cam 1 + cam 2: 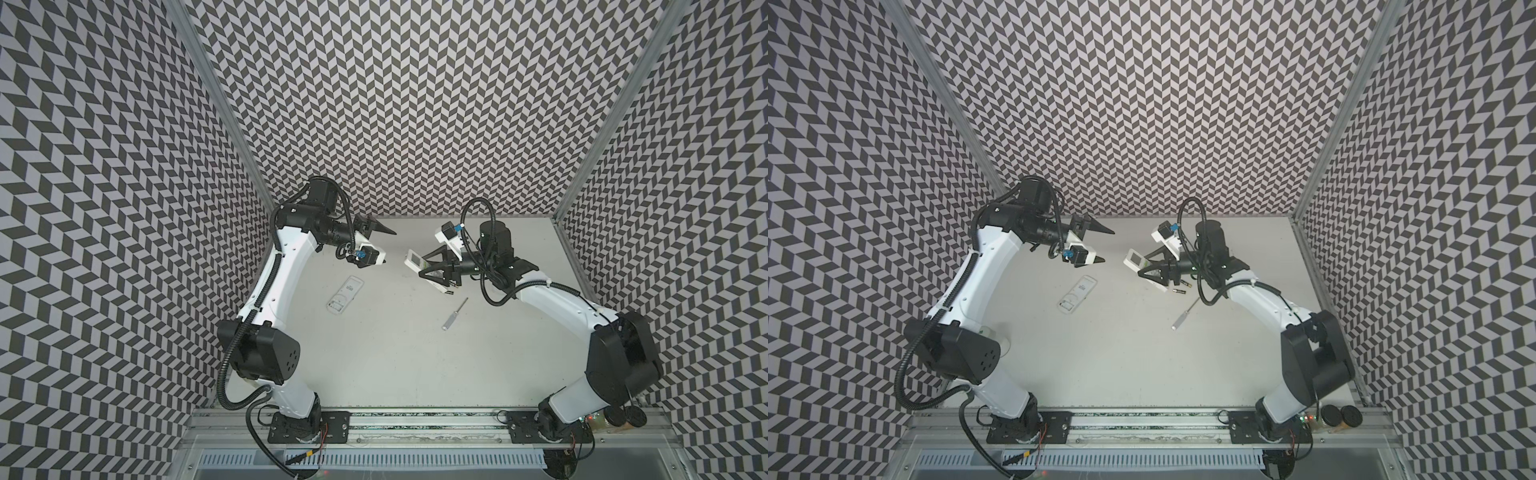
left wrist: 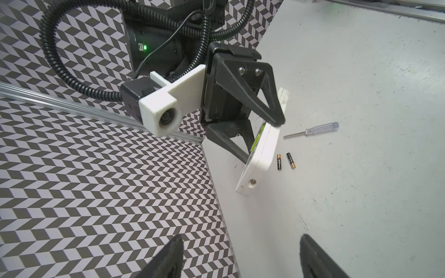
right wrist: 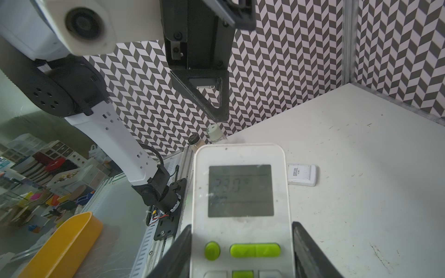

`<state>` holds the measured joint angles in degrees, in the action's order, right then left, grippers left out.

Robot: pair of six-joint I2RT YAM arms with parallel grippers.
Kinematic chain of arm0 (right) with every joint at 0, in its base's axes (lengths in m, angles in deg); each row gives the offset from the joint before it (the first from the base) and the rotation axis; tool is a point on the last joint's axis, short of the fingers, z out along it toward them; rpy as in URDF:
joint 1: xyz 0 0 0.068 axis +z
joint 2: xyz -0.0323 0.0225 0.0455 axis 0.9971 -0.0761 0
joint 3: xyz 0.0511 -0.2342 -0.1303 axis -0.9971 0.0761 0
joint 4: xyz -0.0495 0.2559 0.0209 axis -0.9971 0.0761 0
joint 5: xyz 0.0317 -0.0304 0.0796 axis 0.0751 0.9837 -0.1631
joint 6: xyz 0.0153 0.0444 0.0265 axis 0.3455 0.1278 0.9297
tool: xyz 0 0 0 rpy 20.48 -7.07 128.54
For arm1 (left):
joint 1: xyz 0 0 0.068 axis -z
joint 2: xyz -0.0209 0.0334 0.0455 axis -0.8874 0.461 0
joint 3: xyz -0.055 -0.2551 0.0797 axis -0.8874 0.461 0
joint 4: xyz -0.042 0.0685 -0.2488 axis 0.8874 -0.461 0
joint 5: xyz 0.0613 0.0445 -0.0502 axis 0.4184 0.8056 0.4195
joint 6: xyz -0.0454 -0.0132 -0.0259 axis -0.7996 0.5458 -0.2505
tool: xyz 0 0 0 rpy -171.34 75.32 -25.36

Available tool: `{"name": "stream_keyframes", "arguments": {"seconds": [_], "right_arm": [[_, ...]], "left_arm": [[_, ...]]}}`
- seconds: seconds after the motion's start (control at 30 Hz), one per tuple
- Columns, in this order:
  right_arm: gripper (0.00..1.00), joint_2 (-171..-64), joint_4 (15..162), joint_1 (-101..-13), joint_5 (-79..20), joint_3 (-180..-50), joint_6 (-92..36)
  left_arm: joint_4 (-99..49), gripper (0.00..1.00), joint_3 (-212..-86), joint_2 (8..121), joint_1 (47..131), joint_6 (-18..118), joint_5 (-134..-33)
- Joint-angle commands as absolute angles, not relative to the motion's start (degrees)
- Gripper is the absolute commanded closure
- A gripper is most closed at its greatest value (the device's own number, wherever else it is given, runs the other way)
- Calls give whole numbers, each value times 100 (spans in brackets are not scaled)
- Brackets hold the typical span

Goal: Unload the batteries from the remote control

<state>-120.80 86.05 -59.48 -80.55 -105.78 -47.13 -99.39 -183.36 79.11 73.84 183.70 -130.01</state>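
Note:
My right gripper [image 1: 422, 267] [image 1: 1142, 267] [image 3: 240, 227] is shut on the remote control [image 1: 414, 261] [image 1: 1134, 259] [image 3: 240, 187], a white handset with a grey screen and green buttons. It holds the remote tilted above the table. Under the remote [image 2: 263, 154] two batteries [image 2: 279, 162] [image 2: 291, 160], black with gold ends, lie side by side on the table. A top view shows them too [image 1: 1177, 292]. My left gripper [image 1: 388, 248] [image 1: 1108, 246] [image 2: 240, 238] hangs open and empty to the left of the remote, its tips pointing toward it.
A flat white cover [image 1: 345, 295] [image 1: 1077, 293] [image 3: 302, 174] lies on the table below my left gripper. A clear-handled screwdriver [image 1: 455, 313] [image 1: 1183, 316] [image 2: 313, 130] lies in front of the batteries. Two black-capped jars [image 1: 1339, 415] stand on the front rail. A yellow bin [image 3: 62, 245] sits off the table.

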Motion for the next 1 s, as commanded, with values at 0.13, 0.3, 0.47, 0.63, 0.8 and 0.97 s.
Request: {"name": "stream_keyframes", "arguments": {"seconds": [0.13,0.3,0.47,0.63,0.8,0.97], "right_arm": [[58,-12591,8127,-5691,-8368,-11217,-4353],[58,-12759,8064,-5604,-8390,-11314,-4286],[58,-12785,8009,-5535,-8435,-11301,-4261],[59,-12869,8034,-5497,-8477,-11398,-4162],[59,-12893,7970,-5473,-8429,-11335,-4200],[56,-12829,8009,-5461,-8376,-11309,-4274]], "left_arm": [[-10073,27,-17910,7866,7546,22250,-13212],[-10057,31,-17712,7872,7640,22259,-13252],[-10196,41,-17777,7936,7740,22259,-13309],[-9892,53,-17495,7839,7776,22259,-13209],[-9777,70,-17385,7820,7776,22259,-13175],[-9811,83,-17320,7815,7730,22259,-13228]]}}
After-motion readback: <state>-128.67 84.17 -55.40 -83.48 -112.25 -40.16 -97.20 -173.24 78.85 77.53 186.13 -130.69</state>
